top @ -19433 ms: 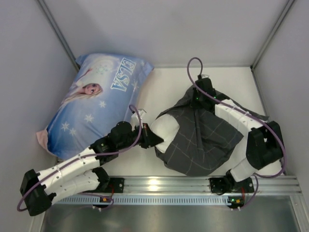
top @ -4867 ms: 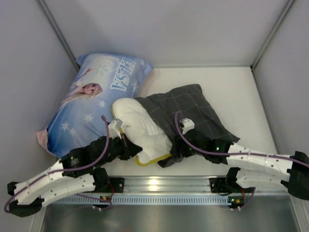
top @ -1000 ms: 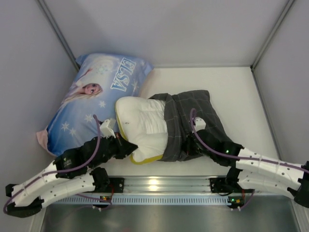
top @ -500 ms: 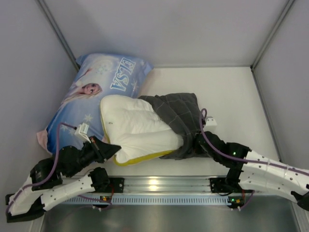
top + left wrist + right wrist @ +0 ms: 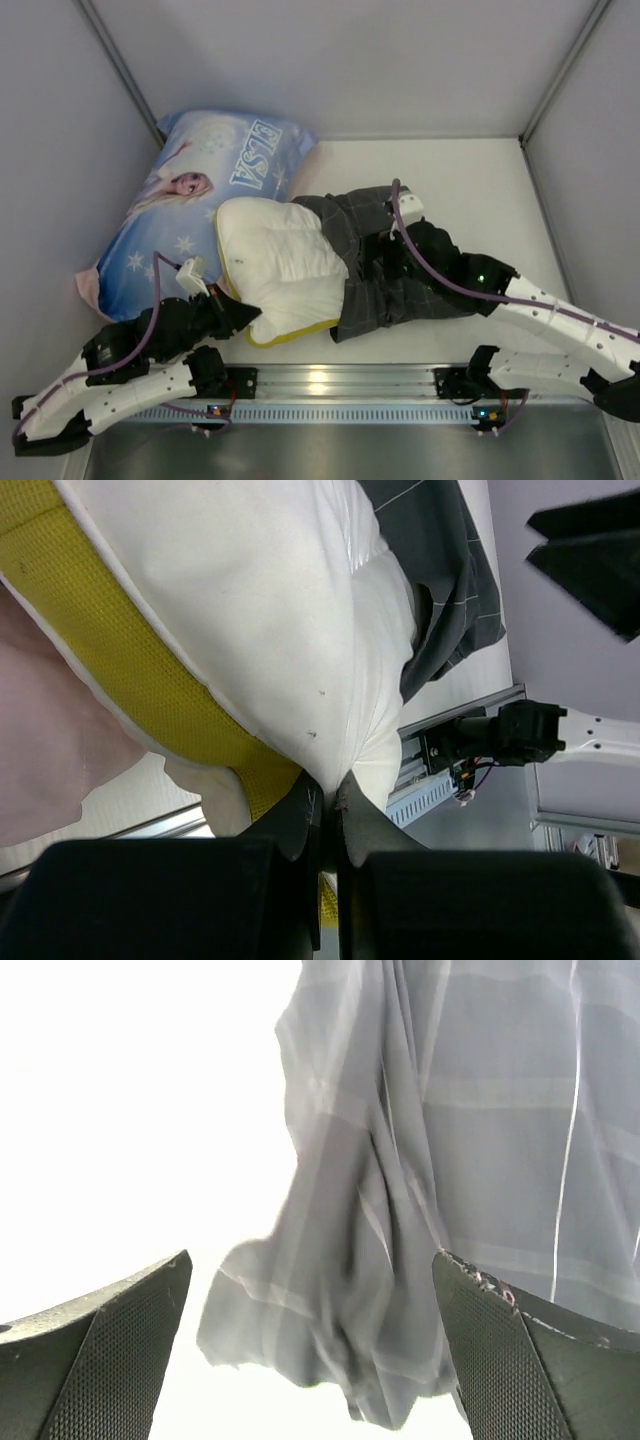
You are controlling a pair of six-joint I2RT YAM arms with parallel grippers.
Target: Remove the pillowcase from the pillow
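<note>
Mid-strip: left gripper [image 5: 322, 800] pinches the pillow [image 5: 285, 260] by its near corner; right gripper [image 5: 312, 1260], jaws spread, hovers over the bunched pillowcase [image 5: 380, 305] sheathing the pillow's right half mid-table; next, probably grip fabric and pull right.

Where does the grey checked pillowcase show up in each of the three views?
Top external: pillowcase at centre, right of the pillow.
Left wrist: pillowcase upper right, beyond the pillow.
Right wrist: pillowcase fills centre and right.
Shared landmark: the pillow, in the top and left wrist views only.
</note>
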